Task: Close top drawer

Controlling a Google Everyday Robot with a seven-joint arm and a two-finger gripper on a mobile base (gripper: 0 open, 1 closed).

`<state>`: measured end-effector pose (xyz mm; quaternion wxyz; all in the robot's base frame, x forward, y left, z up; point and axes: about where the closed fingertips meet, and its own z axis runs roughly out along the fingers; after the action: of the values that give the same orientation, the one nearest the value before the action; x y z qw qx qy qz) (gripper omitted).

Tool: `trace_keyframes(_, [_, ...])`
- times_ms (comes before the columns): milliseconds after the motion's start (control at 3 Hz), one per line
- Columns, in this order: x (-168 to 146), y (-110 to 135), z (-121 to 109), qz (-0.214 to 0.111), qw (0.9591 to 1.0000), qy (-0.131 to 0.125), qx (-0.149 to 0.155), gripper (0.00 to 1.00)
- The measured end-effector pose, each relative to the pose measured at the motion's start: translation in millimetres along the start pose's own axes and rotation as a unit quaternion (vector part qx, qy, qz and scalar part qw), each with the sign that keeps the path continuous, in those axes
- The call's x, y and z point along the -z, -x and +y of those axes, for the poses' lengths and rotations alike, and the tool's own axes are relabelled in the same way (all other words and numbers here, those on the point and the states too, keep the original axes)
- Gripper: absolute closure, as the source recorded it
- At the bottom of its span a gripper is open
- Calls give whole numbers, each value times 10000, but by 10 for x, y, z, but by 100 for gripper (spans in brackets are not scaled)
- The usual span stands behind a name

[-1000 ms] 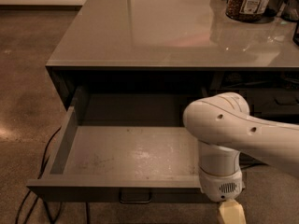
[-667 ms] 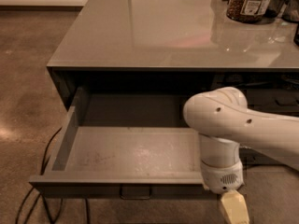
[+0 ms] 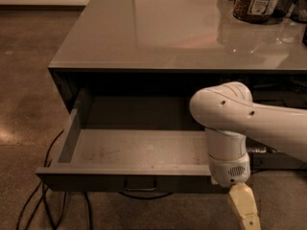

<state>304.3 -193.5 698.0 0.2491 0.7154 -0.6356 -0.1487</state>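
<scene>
My claw (image 3: 245,209) hangs at the bottom edge of the view, pointing down toward the floor (image 3: 24,80). Only part of it shows as a pale tan piece below the white wrist, so I cannot tell whether it is open or closed, and I see nothing held in it.

The top drawer (image 3: 139,150) lies just up and to the left of my claw, pulled well out of the cabinet. Its scuffed grey inner floor is open to view. The drawer's flat dark front runs leftward from my claw, and my wrist covers the right end of that front. I cannot tell whether my claw touches the front or sits just beside it. The small bar pull (image 3: 140,184) sits on the front, to the left of my claw and a little higher.

My arm (image 3: 240,123) rises above my claw and bends off to the right. Far above my claw spreads the glossy grey tabletop (image 3: 158,32), with a jar (image 3: 255,1) of dark contents at its far right. Dark cables (image 3: 43,195) trail on the floor well to the left of my claw.
</scene>
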Motion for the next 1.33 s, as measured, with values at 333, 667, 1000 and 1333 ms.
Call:
trace_keyframes(333, [33, -269, -358, 18, 9995, 43, -312, 0])
trace_keyframes(667, [34, -269, -361, 17, 9995, 39, -312, 0])
trace_keyframes(1000, [138, -278, -628, -76, 9990, -331, -283, 0])
trace_keyframes(1333, [223, -265, -952, -155, 9981, -583, -119, 0])
